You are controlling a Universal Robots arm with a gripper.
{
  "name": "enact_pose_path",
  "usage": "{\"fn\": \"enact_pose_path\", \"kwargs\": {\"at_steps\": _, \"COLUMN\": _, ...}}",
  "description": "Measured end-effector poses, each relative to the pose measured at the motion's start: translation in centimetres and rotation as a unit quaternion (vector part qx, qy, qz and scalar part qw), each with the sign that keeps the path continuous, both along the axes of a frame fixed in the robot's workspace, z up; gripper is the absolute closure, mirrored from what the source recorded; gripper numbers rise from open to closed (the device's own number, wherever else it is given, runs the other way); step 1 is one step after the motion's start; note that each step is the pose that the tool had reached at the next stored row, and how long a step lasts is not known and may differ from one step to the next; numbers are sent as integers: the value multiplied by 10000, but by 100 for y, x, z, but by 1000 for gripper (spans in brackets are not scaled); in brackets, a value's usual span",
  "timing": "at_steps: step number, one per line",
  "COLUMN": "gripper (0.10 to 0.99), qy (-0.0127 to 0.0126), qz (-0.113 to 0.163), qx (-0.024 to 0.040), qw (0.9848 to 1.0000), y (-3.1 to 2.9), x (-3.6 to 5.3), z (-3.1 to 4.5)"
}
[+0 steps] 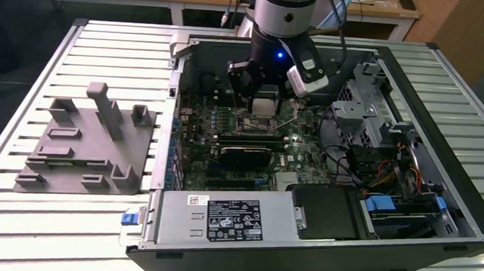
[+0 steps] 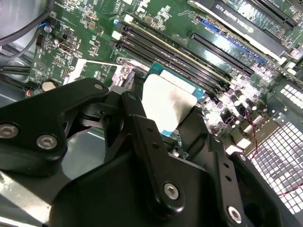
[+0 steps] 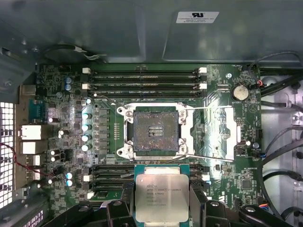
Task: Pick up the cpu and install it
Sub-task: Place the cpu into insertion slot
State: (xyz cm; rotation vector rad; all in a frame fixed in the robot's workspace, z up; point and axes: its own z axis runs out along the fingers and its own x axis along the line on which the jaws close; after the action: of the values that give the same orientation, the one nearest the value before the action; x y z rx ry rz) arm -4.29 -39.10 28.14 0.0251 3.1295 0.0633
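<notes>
You have the gripper [image 1: 264,94] clamped on the cpu [image 3: 162,196], its fingers [image 3: 199,208] on two opposite edges; the chip sits level and clear of the motherboard [image 3: 222,75], just beside the open socket [image 3: 155,131] and over the memory slots [image 3: 111,178]; the grey fixture block [image 1: 84,146] lies outside the computer case [image 1: 318,260], at the exterior view's left.

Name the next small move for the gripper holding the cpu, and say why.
Probably slide the gripper across the board until the cpu sits squarely over the open socket, without lowering it. In the first wrist view the cpu, clamped between the fingers, hangs over the memory slots beside the socket, not above it. The load plate is swung aside, leaving the contacts bare.
</notes>
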Motion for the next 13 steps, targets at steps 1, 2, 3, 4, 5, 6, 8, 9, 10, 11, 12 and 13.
{"fn": "enact_pose_path", "kwargs": {"at_steps": 1, "gripper": 545, "qy": 0, "qz": 0, "qx": 0, "qw": 10000, "y": 0, "x": 1, "z": 0}}
{"fn": "enact_pose_path", "kwargs": {"at_steps": 2, "gripper": 545, "qy": 0, "qz": 0, "qx": 0, "qw": 10000, "y": 0, "x": 1, "z": 0}}
{"fn": "enact_pose_path", "kwargs": {"at_steps": 3, "gripper": 545, "qy": 0, "qz": 0, "qx": 0, "qw": 10000, "y": 0, "x": 1, "z": 0}}
{"fn": "enact_pose_path", "kwargs": {"at_steps": 4, "gripper": 545, "qy": 0, "qz": 0, "qx": 0, "qw": 10000, "y": 0, "x": 1, "z": 0}}
{"fn": "enact_pose_path", "kwargs": {"at_steps": 5, "gripper": 545, "qy": 0, "qz": 0, "qx": 0, "qw": 10000, "y": 0, "x": 1, "z": 0}}
{"fn": "enact_pose_path", "kwargs": {"at_steps": 6, "gripper": 545, "qy": 0, "qz": 0, "qx": 0, "qw": 10000, "y": 0, "x": 2, "z": 0}}
{"fn": "enact_pose_path", "kwargs": {"at_steps": 8, "gripper": 545, "qy": 0, "qz": 0, "qx": 0, "qw": 10000, "y": 0, "x": 2, "z": 0}}
{"fn": "enact_pose_path", "kwargs": {"at_steps": 9, "gripper": 545, "qy": 0, "qz": 0, "qx": 0, "qw": 10000, "y": 0, "x": 2, "z": 0}}
{"fn": "enact_pose_path", "kwargs": {"at_steps": 10, "gripper": 545, "qy": 0, "qz": 0, "qx": 0, "qw": 10000, "y": 0, "x": 2, "z": 0}}
{"fn": "enact_pose_path", "kwargs": {"at_steps": 11, "gripper": 545, "qy": 0, "qz": 0, "qx": 0, "qw": 10000, "y": 0, "x": 2, "z": 0}}
{"fn": "enact_pose_path", "kwargs": {"at_steps": 12, "gripper": 545, "qy": 0, "qz": -7, "qx": 0, "qw": 10000, "y": 0, "x": 2, "z": 0}}
{"fn": "enact_pose_path", "kwargs": {"at_steps": 13, "gripper": 545, "qy": 0, "qz": -58, "qx": 0, "qw": 10000, "y": 0, "x": 2, "z": 0}}
